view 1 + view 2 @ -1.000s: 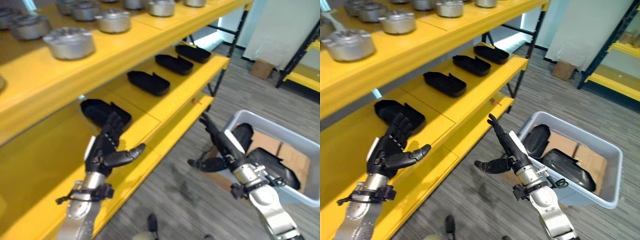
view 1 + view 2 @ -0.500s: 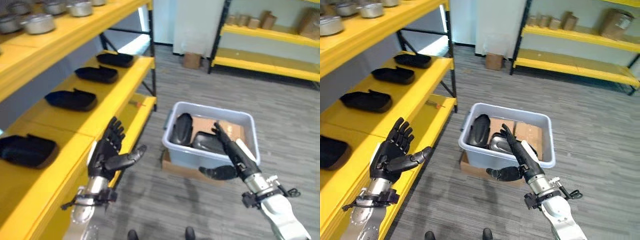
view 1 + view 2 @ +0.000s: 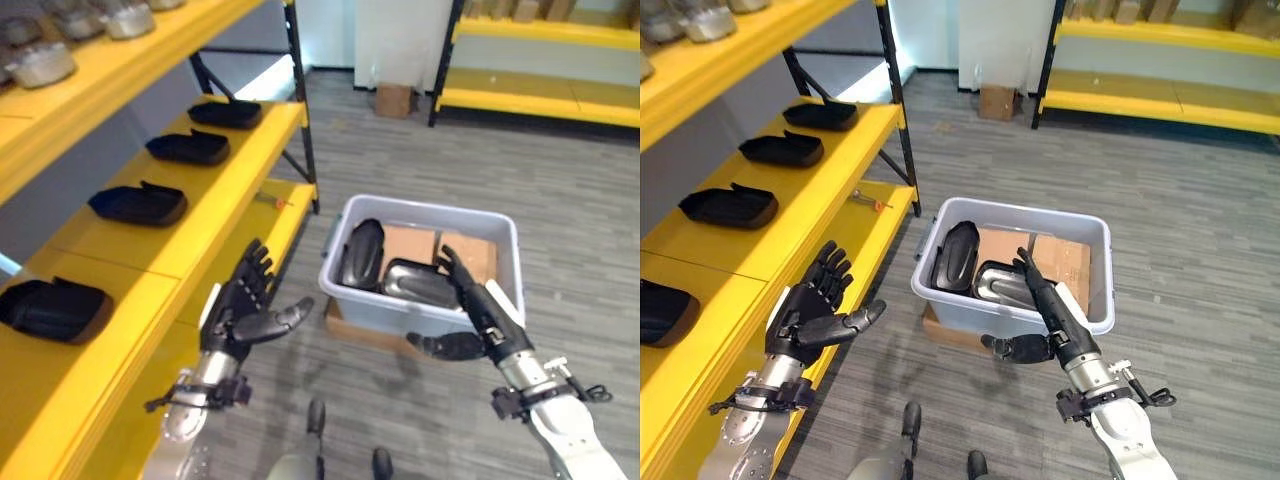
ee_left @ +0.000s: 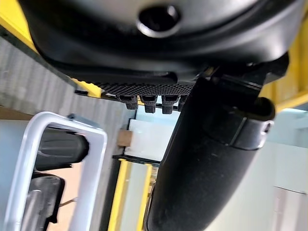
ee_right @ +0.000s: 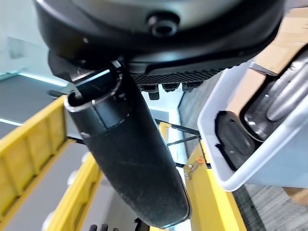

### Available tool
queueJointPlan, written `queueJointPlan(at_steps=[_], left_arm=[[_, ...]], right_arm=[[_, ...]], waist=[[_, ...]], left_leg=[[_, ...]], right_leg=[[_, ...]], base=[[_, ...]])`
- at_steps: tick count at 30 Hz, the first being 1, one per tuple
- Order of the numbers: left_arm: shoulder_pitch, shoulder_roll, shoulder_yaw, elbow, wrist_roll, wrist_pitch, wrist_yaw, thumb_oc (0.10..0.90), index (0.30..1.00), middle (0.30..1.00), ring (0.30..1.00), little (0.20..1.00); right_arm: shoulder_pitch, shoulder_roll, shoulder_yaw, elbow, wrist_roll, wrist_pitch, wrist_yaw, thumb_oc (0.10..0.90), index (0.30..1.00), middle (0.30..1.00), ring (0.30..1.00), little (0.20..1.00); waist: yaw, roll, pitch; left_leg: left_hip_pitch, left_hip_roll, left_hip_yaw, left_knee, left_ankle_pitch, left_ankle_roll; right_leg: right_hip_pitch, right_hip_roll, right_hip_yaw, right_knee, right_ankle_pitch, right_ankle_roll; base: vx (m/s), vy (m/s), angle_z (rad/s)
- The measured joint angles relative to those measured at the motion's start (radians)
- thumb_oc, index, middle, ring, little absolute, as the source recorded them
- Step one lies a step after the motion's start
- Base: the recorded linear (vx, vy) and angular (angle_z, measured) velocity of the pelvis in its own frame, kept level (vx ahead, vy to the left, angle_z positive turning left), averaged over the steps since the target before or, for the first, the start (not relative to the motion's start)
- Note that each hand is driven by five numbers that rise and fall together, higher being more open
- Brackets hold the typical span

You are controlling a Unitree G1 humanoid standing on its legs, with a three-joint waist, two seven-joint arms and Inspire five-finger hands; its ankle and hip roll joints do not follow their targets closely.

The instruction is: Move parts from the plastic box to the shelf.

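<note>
Two dark parts in the box look rigid, smooth; grasp edges. Left hand and right hand are spread, empty.

Head stereo pair looks down, sharing plastic box, shelf; wrist views close along hands.

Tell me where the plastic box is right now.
In the left eye view the plastic box sits on a cardboard box at centre right, beside the yellow shelf, just ahead of the open right hand.
</note>
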Motion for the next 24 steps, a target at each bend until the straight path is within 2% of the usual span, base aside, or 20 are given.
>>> queueJointPlan(at_steps=[1,2,4,6,7,8,14,17,18,20,22,23,24], left_arm=[[0.010,-0.001,0.001,0.000,0.000,0.000,0.003,0.900,1.000,1.000,1.000,1.000],[0.011,-0.005,0.003,0.001,0.000,0.000,0.010,0.900,1.000,1.000,1.000,1.000],[0.004,-0.023,0.035,0.000,-0.001,0.000,0.016,0.900,1.000,1.000,1.000,1.000],[0.001,-0.020,0.065,-0.004,-0.002,-0.001,0.018,0.900,1.000,1.000,1.000,1.000],[0.005,-0.008,0.079,-0.018,-0.002,-0.007,0.018,0.900,1.000,1.000,1.000,1.000],[-0.007,0.014,0.100,-0.021,-0.003,-0.018,0.018,0.900,1.000,1.000,1.000,1.000],[-0.010,0.016,0.101,-0.022,-0.009,-0.018,0.017,0.900,1.000,1.000,1.000,1.000],[-0.015,0.027,0.100,-0.022,-0.009,-0.018,0.017,0.900,1.000,1.000,1.000,1.000],[-0.021,0.029,0.097,-0.021,-0.009,-0.018,0.018,0.900,1.000,1.000,1.000,1.000],[-0.025,0.054,0.083,-0.020,-0.006,-0.017,0.017,0.900,1.000,1.000,1.000,1.000],[-0.033,0.072,0.069,-0.019,-0.002,-0.018,0.018,0.900,1.000,1.000,1.000,1.000],[-0.039,0.094,0.061,-0.018,0.000,-0.017,0.018,0.900,1.000,1.000,1.000,1.000],[-0.040,0.111,0.054,-0.017,0.001,-0.017,0.017,0.900,1.000,1.000,1.000,1.000]], right_arm=[[0.001,-0.004,-0.001,0.001,0.000,0.000,0.000,0.900,1.000,1.000,1.000,1.000],[0.002,-0.009,-0.003,0.001,0.000,0.000,0.001,0.900,1.000,1.000,1.000,1.000],[0.007,0.007,-0.003,-0.004,0.000,0.002,0.012,0.900,1.000,1.000,1.000,1.000],[0.015,0.016,-0.004,-0.009,0.000,0.001,0.028,0.900,1.000,1.000,1.000,1.000],[0.020,0.017,-0.004,-0.017,0.000,0.001,0.031,0.900,1.000,1.000,1.000,1.000],[0.016,0.035,-0.004,-0.019,0.000,0.000,0.036,0.900,1.000,1.000,1.000,1.000],[0.011,0.041,-0.003,-0.020,0.000,0.001,0.056,0.900,1.000,1.000,1.000,1.000],[0.001,0.041,-0.001,-0.020,0.000,0.001,0.066,0.900,1.000,1.000,1.000,1.000],[-0.013,0.041,0.003,-0.017,0.000,0.003,0.066,0.900,1.000,1.000,1.000,1.000],[-0.023,0.041,0.010,-0.016,0.000,0.007,0.071,0.900,1.000,1.000,1.000,1.000],[-0.029,0.040,0.012,-0.016,0.000,0.007,0.076,0.900,1.000,1.000,1.000,1.000],[-0.036,0.041,0.018,-0.016,0.000,0.007,0.075,0.900,1.000,1.000,1.000,1.000],[-0.037,0.041,0.031,-0.020,-0.001,0.007,0.077,0.900,1.000,1.000,1.000,1.000]], waist=[[-0.001,0.018,-0.003],[-0.012,0.036,-0.001],[0.000,0.013,0.008],[-0.002,0.001,0.007],[-0.001,-0.017,0.003],[-0.001,-0.058,-0.001],[0.000,-0.062,-0.002],[-0.001,-0.064,-0.004],[-0.002,-0.064,-0.004],[0.000,-0.062,-0.004],[-0.008,-0.056,-0.003],[-0.009,-0.052,-0.001],[-0.009,-0.052,-0.002]], left_leg=[[0.026,0.011,-0.004,0.002,-0.046,0.003],[0.049,0.017,-0.001,0.009,-0.035,0.009],[0.063,0.006,0.068,0.028,-0.015,0.012],[0.083,0.002,0.125,0.036,0.030,0.070],[0.092,-0.012,0.149,0.039,0.055,0.099],[0.096,-0.058,0.178,0.056,0.035,0.138],[0.109,-0.098,0.224,0.059,0.014,0.185],[0.113,-0.100,0.224,0.050,0.004,0.196],[0.125,-0.095,0.225,0.034,0.003,0.198],[0.140,-0.076,0.228,0.030,0.006,0.197],[0.153,-0.062,0.220,0.027,-0.002,0.204],[0.162,-0.053,0.223,0.017,-0.005,0.208],[0.172,-0.057,0.235,0.010,-0.008,0.213]], right_leg=[[0.006,0.007,0.021,-0.004,-0.012,0.015],[0.023,0.009,0.030,-0.020,-0.025,0.029],[0.039,-0.016,0.072,-0.019,-0.055,0.039],[0.044,-0.025,0.051,0.065,-0.106,0.065],[0.063,-0.035,0.050,0.070,-0.116,0.070],[0.107,-0.086,0.018,0.008,-0.124,0.085],[0.107,-0.145,0.028,-0.004,-0.098,0.128],[0.103,-0.146,0.030,-0.003,-0.081,0.150],[0.079,-0.133,0.028,0.042,-0.088,0.161],[0.020,-0.112,0.032,0.183,-0.125,0.210],[-0.076,-0.071,0.049,0.384,-0.136,0.226],[-0.155,-0.068,0.039,0.516,-0.153,0.226],[-0.217,-0.094,-0.006,0.578,-0.184,0.195]], base=[[0.39,0.104,-1.16],[0.43,0.166,-0.72],[0.36,0.163,-0.85],[0.18,0.086,-0.70],[0.33,0.189,-0.61],[0.32,0.205,-0.47],[0.20,0.148,-0.18],[0.16,0.115,-0.05],[0.09,0.072,-0.14],[0.05,0.056,-0.12],[0.05,0.053,-0.09],[0.12,0.000,-0.20],[0.14,-0.056,-0.33]])
